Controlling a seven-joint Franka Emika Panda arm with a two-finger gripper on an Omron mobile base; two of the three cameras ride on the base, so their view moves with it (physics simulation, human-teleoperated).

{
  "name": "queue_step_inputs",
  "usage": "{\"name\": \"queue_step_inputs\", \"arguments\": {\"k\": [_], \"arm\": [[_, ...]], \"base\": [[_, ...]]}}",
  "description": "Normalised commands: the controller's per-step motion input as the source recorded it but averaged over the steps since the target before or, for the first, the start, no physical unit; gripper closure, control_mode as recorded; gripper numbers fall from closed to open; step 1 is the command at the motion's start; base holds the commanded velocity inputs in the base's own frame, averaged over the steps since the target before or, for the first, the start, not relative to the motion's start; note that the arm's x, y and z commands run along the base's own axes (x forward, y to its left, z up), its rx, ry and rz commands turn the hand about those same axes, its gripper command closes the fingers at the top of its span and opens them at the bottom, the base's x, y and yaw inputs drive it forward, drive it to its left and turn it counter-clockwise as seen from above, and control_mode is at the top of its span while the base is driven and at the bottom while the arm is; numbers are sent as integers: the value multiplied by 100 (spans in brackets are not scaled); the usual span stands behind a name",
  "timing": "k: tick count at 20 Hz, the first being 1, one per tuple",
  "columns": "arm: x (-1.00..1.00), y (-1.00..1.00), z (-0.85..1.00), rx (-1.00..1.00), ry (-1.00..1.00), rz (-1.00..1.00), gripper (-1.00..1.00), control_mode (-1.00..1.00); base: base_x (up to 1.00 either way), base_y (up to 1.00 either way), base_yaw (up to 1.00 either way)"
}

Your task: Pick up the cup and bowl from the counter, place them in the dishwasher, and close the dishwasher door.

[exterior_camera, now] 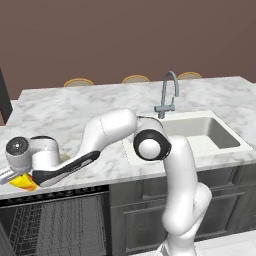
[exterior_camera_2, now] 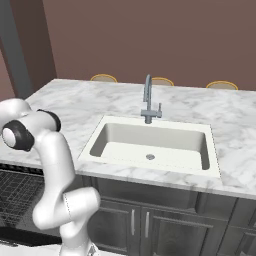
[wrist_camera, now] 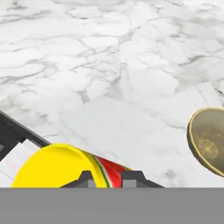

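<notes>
The cup [wrist_camera: 65, 168] between the fingertips [wrist_camera: 85, 178] looks like smooth glossy plastic, yellow with red. Beyond the gripper, the counter [wrist_camera: 113, 70] is polished white marble with grey veins. The bowl [wrist_camera: 209, 141] beside it looks glazed, faintly shiny inside. The tap [exterior_camera: 169, 95] appears brushed metal.

The cup [wrist_camera: 65, 168] is yellow with a red band. The bowl [wrist_camera: 209, 142] is tan-olive. The counter [wrist_camera: 109, 74] is white marble, grey-veined.

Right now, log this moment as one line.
jaws: shut on yellow red-blotched cup | tan-olive bowl: on white marble counter | dishwasher: open
</notes>
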Motion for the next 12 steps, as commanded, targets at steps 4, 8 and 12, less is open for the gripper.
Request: {"name": "queue_step_inputs", "arguments": {"k": [4, 8, 12], "arm": [[-57, 42, -8, -32, -10, 3, 100, -100], [-66, 17, -26, -28, -14, 7, 100, -100], [-65, 0, -41, -21, -16, 10, 100, -100]], "base": [[0, 0, 0], [0, 0, 0], [0, 0, 0]]}}
